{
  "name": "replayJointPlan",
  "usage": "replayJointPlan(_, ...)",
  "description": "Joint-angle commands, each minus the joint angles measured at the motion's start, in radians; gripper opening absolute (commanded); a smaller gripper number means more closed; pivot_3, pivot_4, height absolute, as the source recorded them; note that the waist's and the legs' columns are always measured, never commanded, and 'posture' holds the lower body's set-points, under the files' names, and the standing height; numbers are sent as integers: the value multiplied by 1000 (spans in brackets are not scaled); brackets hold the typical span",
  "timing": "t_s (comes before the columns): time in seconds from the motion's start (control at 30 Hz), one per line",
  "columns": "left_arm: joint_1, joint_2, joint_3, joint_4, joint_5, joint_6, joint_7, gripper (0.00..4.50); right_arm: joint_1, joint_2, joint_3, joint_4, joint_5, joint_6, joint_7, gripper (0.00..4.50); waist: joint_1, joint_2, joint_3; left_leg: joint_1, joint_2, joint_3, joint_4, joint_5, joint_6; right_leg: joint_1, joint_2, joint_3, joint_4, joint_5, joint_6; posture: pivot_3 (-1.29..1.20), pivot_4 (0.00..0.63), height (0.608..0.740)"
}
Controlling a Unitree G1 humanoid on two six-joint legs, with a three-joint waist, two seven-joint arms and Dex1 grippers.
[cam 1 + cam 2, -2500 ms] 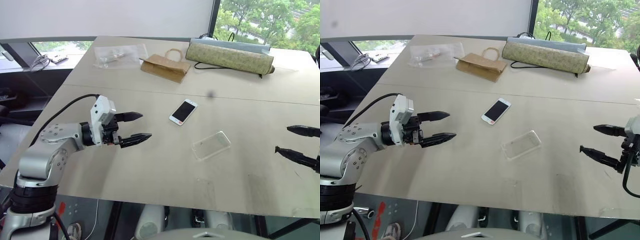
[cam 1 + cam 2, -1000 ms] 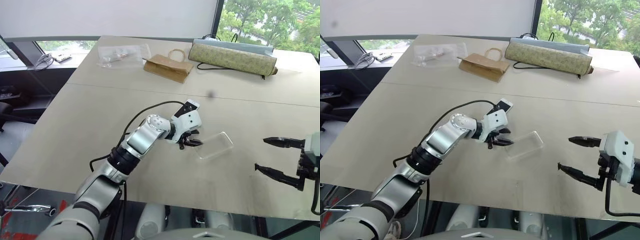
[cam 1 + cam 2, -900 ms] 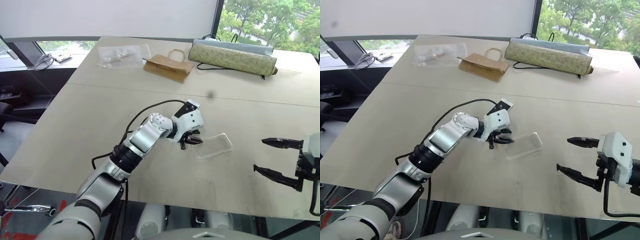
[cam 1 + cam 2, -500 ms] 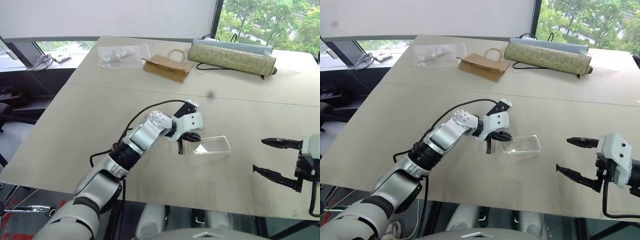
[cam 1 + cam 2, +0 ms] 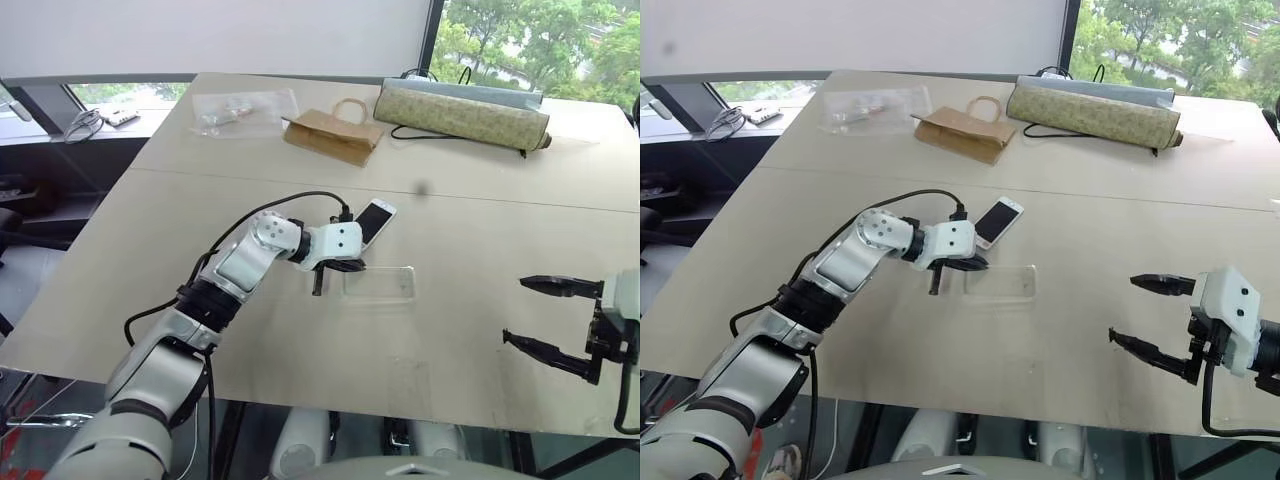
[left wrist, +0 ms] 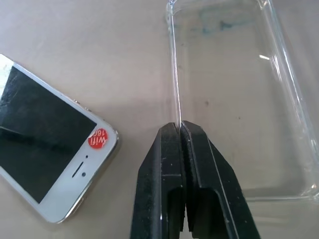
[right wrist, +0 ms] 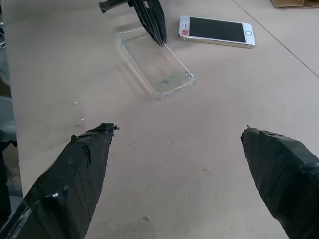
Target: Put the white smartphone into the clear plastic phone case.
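The white smartphone [image 5: 373, 221] lies screen up near the table's middle, with a red sticker at one end [image 6: 97, 139]. Just in front of it lies the clear plastic phone case [image 5: 380, 284], open side up and empty. My left gripper [image 5: 345, 268] is shut on the case's long rim at its left end, the fingertips pinching the thin wall [image 6: 179, 127] right beside the phone. My right gripper [image 5: 515, 310] hovers open at the right, well clear of the case, with nothing between its fingers [image 7: 84, 159].
At the back of the table [image 5: 200, 300] lie a brown paper bag [image 5: 330, 135], a long rolled mat [image 5: 462, 112] with a black cable, and a crinkled clear plastic bag [image 5: 240, 108]. The table's front edge runs close below the right gripper.
My left gripper closed on the case's rim and dragged it to the left, turning it from a slant to lie along the table's front edge. The right arm shifted a little.
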Motion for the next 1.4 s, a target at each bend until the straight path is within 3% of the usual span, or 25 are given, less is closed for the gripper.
replayJointPlan(0.03, 12, 7, 25, 4, 15, -8, -14, 22, -18, -5, 2, -3, 11, -17, 4, 4500, -1, 0, 0, 0, 0, 0, 0, 0, 0, 0, 0, 0, 0, 0, 0, 0, 150, 740)
replayJointPlan(0.3, 9, -24, 49, 17, 21, -7, 3, 22, -73, -12, 40, 20, 9, -20, 5, 4500, -3, 0, 0, 0, 0, 0, 0, 0, 0, 0, 0, 0, 0, 0, 0, 0, 150, 740)
replayJointPlan(0.4, 22, -20, 62, 3, 11, -9, -8, 809, -113, -16, 65, 26, 26, 16, -19, 4500, -2, 0, 0, 0, 0, 0, 0, 0, 0, 0, 0, 0, 1, 0, 0, 0, 150, 740)
replayJointPlan(0.53, 46, -9, 104, -52, -22, 26, -18, 2200, -171, -17, 92, 35, 54, 57, -39, 4500, -9, 0, 0, 0, 0, 0, 1, 0, 0, 0, 0, 0, 1, 0, 0, 0, 150, 740)
replayJointPlan(0.7, 116, 13, 224, -221, -135, 218, 2, 4450, -284, -11, 175, 62, 19, 46, -77, 4500, -12, 0, 0, 0, 0, 0, 1, 0, 0, 0, -1, 0, 1, 0, 0, 0, 150, 740)
replayJointPlan(0.87, 188, 23, 341, -370, -197, 464, 132, 4450, -458, -34, 347, 140, -55, 58, -64, 4500, -16, 0, 0, 1, 0, 0, 1, 0, 0, 0, -1, 0, 1, 0, 0, 0, 150, 740)
replayJointPlan(1.07, 237, -15, 367, -451, -126, 625, 367, 4450, -738, 10, 506, 322, -98, 51, -15, 4500, -9, -1, 0, 0, 0, 0, 2, 0, 0, 0, -1, 0, 1, 1, -1, 0, 150, 740)
replayJointPlan(1.13, 184, -89, 394, -453, -161, 763, 445, 4450, -758, 10, 524, 336, -104, 31, 16, 4500, -1, -1, 0, -2, 0, -2, 2, 0, 0, 0, -1, -2, 1, 2, -4, 0, 150, 740)
replayJointPlan(1.23, 88, -121, 348, -436, -143, 932, 506, 4450, -759, 13, 522, 336, -102, 27, 23, 4500, 13, -2, 0, -4, 0, -1, 4, 0, 1, -1, -1, -3, 1, 2, -4, 0, 150, 740)
replayJointPlan(1.4, -59, -155, 267, -269, -145, 989, 508, 4450, -694, 0, 476, 278, -86, 39, 11, 4500, 11, -1, 0, -4, -1, 0, 6, -1, 2, 0, -2, -2, 1, 3, -3, 0, 150, 740)
